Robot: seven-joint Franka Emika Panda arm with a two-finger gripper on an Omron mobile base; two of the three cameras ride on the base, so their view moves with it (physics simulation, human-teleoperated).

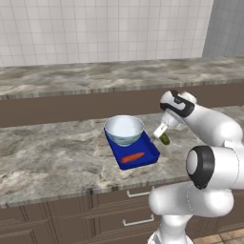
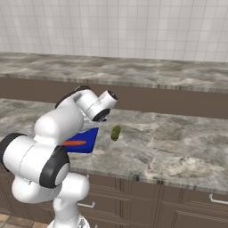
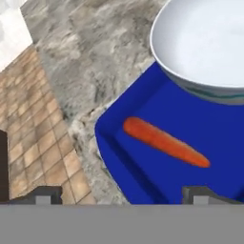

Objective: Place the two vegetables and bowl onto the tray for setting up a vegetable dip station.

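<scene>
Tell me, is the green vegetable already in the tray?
Out. The green vegetable lies on the counter, beside the blue tray.

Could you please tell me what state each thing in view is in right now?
Carrot: lying flat in the tray.
Bowl: upright, empty, on the tray's far end.
Tray: on the counter, holding bowl and carrot.
Cucumber: on the counter, outside the tray.
Gripper: open, holding nothing.
</scene>
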